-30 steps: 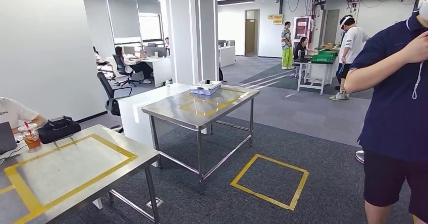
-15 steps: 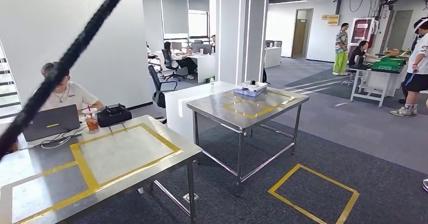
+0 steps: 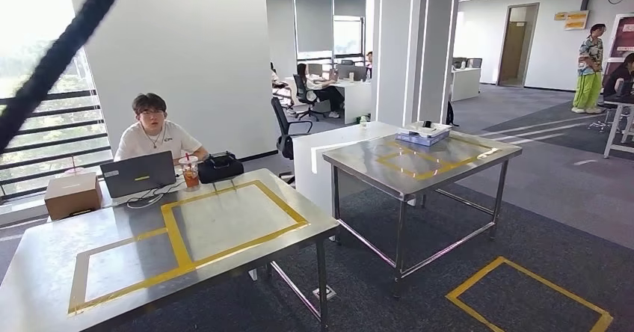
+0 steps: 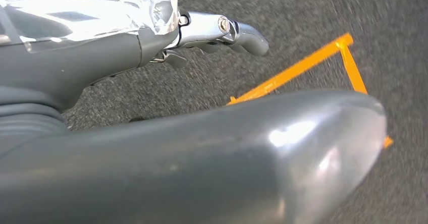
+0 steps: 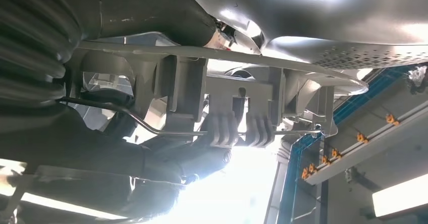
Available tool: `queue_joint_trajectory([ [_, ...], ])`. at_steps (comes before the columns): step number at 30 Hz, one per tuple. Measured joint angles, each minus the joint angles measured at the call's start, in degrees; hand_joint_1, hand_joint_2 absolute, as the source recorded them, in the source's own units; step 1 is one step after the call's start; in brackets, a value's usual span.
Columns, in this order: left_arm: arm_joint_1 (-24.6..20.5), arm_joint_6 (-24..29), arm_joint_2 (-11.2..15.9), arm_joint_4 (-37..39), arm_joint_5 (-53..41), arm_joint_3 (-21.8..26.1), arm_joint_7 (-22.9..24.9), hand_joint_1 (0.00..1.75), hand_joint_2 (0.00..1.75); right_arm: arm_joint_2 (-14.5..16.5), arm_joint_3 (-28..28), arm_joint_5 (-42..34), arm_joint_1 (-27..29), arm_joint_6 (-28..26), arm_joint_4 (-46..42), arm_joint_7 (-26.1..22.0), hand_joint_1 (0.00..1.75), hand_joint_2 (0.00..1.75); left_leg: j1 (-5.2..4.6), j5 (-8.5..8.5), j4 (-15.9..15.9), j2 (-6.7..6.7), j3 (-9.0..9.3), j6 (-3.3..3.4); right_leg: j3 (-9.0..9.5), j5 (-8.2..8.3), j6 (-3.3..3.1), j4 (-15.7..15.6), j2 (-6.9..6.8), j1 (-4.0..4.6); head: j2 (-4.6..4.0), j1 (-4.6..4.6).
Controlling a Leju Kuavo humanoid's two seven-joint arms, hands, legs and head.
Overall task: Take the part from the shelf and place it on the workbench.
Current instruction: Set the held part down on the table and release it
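The part (image 5: 237,108), a grey metal bracket, is sitting in your right hand (image 5: 166,168), whose fingers are curling under it; your left hand (image 4: 151,27) is hanging empty, fingers loosely apart.

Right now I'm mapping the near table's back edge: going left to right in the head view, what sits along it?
Cardboard box → laptop → iced drink cup → black bag.
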Motion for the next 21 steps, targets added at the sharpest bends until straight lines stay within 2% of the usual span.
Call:
queue_joint_trajectory([
  [1, -0.01, 0.07, 0.00, 0.00, 0.05, 0.17, 0.14, 0.00, 0.00, 0.04, 0.00, -0.04, -0.04, 0.01, 0.00, 0.01, 1.75, 1.75, -0.13, 1.82, -3.18, 0.43, 1.61, 0.33, 0.17, -0.12, -0.04, -0.01, -0.68, 0.14, 0.00, 0.00],
  [3, -0.15, 0.41, 0.10, -0.06, 0.26, 0.41, 0.53, 0.00, 0.00, 0.12, -0.01, -0.17, -0.14, 0.02, 0.00, 0.03, 1.75, 1.75, -0.85, 4.80, -11.13, 3.37, 5.78, 1.45, 0.57, -0.41, 0.06, -0.04, -1.89, 0.48, 0.00, 0.02],
  [4, -0.28, 0.66, 0.16, -0.09, 0.48, 0.47, 0.70, 0.00, 0.00, 0.13, -0.01, -0.24, -0.20, 0.03, 0.03, 0.05, 1.75, 1.75, -1.26, 5.37, -13.67, 4.64, 7.07, 1.94, 0.71, -0.55, 0.18, -0.06, -2.47, 0.57, 0.00, 0.01],
  [5, -0.40, 0.92, 0.21, -0.13, 0.77, 0.52, 0.93, 0.00, 0.00, 0.16, -0.01, -0.32, -0.27, 0.05, 0.09, 0.09, 1.75, 1.75, -1.60, 5.36, -14.85, 5.39, 7.58, 2.26, 0.83, -0.69, 0.37, -0.10, -3.09, 0.60, 0.00, 0.02],
  [7, -0.51, 1.45, 0.21, -0.14, 1.64, 0.76, 1.80, 0.00, 0.00, 0.22, 0.01, -0.55, -0.47, 0.12, 0.30, 0.14, 1.75, 1.75, -1.77, 5.39, -15.40, 4.17, 7.77, 2.49, 1.10, -0.90, 0.84, -0.34, -4.47, 0.65, 0.00, -0.06],
  [8, -0.51, 1.66, 0.12, -0.13, 2.14, 0.93, 2.40, 0.00, 0.00, 0.23, 0.03, -0.68, -0.65, 0.19, 0.44, 0.16, 1.75, 1.75, -1.61, 5.72, -15.92, 3.33, 8.14, 2.60, 1.16, -1.10, 1.06, -0.15, -4.25, 0.66, 0.00, -0.03],
  [9, -0.59, 1.79, 0.04, -0.10, 2.67, 1.08, 3.09, 0.00, 0.00, 0.22, 0.03, -0.85, -0.85, 0.31, 0.56, 0.16, 1.75, 1.75, -1.35, 6.14, -16.46, 2.54, 8.55, 2.81, 0.84, -1.67, 1.15, 0.79, -3.13, 0.65, -0.01, -0.05],
  [10, -0.80, 1.83, -0.05, -0.04, 3.20, 1.18, 3.77, 0.00, 0.00, 0.19, 0.04, -1.06, -1.01, 0.44, 0.70, 0.14, 1.75, 1.75, -1.02, 6.56, -16.96, 1.70, 8.94, 3.00, -0.06, -2.69, 1.14, 2.89, -1.40, 0.60, -0.01, -0.03],
  [11, -1.08, 1.85, -0.11, 0.09, 3.73, 1.27, 4.38, 0.00, 0.00, 0.14, 0.07, -1.26, -1.13, 0.59, 0.89, 0.11, 1.75, 1.75, -0.72, 6.84, -17.20, 0.83, 9.02, 3.07, -1.60, -4.07, 1.03, 6.21, 0.67, 0.39, -0.01, 0.03],
  [12, -1.43, 1.87, -0.11, 0.27, 4.26, 1.38, 4.95, 0.00, 0.00, 0.12, 0.13, -1.44, -1.21, 0.74, 1.12, 0.10, 1.75, 1.75, -0.56, 6.96, -17.24, -0.07, 8.99, 3.16, -3.56, -5.57, 0.95, 10.12, 2.01, 0.26, -0.01, 0.04],
  [13, -1.74, 1.90, -0.12, 0.52, 4.72, 1.54, 5.40, 0.00, 0.00, 0.10, 0.26, -1.55, -1.28, 0.89, 1.45, 0.11, 1.75, 1.75, -0.46, 7.00, -17.22, -1.08, 8.94, 3.12, -5.39, -6.58, 1.06, 13.51, 2.66, 0.12, 0.01, 0.08],
  [14, -1.93, 1.92, -0.13, 0.84, 5.08, 1.73, 5.71, 0.00, 0.00, 0.09, 0.42, -1.62, -1.41, 1.02, 1.79, 0.15, 1.75, 1.75, -0.41, 7.00, -17.19, -2.07, 8.95, 3.06, -6.54, -6.79, 1.39, 15.31, 2.89, -0.03, 0.00, 0.13],
  [15, -2.06, 1.91, -0.13, 1.15, 5.36, 1.90, 5.97, 0.00, 0.00, 0.09, 0.58, -1.67, -1.61, 1.14, 2.14, 0.19, 1.75, 1.75, -0.33, 6.97, -17.14, -3.03, 8.99, 2.95, -6.68, -6.04, 1.91, 14.92, 3.00, -0.22, 0.00, 0.14],
  [16, -2.16, 1.87, -0.14, 1.48, 5.61, 2.10, 6.21, 0.00, 0.00, 0.08, 0.73, -1.73, -1.89, 1.22, 2.47, 0.21, 1.75, 1.75, -0.22, 6.89, -17.01, -3.95, 9.05, 2.75, -5.72, -4.44, 2.56, 12.23, 3.23, -0.46, 0.00, 0.15],
  [17, -2.26, 1.82, -0.13, 1.78, 5.83, 2.29, 6.40, 0.00, 0.00, 0.07, 0.86, -1.79, -2.27, 1.29, 2.81, 0.21, 1.75, 1.75, -0.09, 6.72, -16.76, -4.82, 9.05, 2.44, -4.06, -2.44, 3.26, 8.10, 3.99, -0.82, 0.00, 0.16],
  [18, -2.37, 1.78, -0.11, 2.02, 6.01, 2.48, 6.58, 0.00, 0.00, 0.07, 0.98, -1.84, -2.69, 1.38, 3.22, 0.21, 1.75, 1.75, -0.09, 6.47, -16.38, -5.60, 8.92, 2.01, -2.56, -0.83, 3.68, 4.40, 4.94, -1.01, 0.00, 0.18],
  [19, -2.47, 1.75, -0.09, 2.21, 6.16, 2.67, 6.70, 0.00, 0.00, 0.10, 1.13, -1.89, -3.09, 1.45, 3.61, 0.21, 1.75, 1.75, -0.11, 6.24, -15.97, -6.23, 8.69, 1.60, -1.40, 0.29, 3.71, 1.71, 5.62, -1.18, -0.01, 0.21],
  [20, -2.51, 1.74, -0.07, 2.38, 6.22, 2.85, 6.76, 0.00, 0.00, 0.16, 1.29, -1.91, -3.43, 1.55, 4.00, 0.20, 1.75, 1.75, -0.15, 6.08, -15.67, -6.73, 8.40, 1.25, -0.88, 0.77, 3.48, 0.43, 6.08, -1.22, -0.01, 0.17],
  [21, -2.52, 1.79, -0.07, 2.51, 6.22, 3.06, 6.78, 0.00, 0.00, 0.22, 1.46, -1.92, -3.76, 1.63, 4.38, 0.22, 1.75, 1.75, -0.18, 6.04, -15.52, -7.12, 8.12, 0.98, -0.87, 0.78, 2.99, 0.39, 5.88, -1.06, -0.01, 0.15],
])
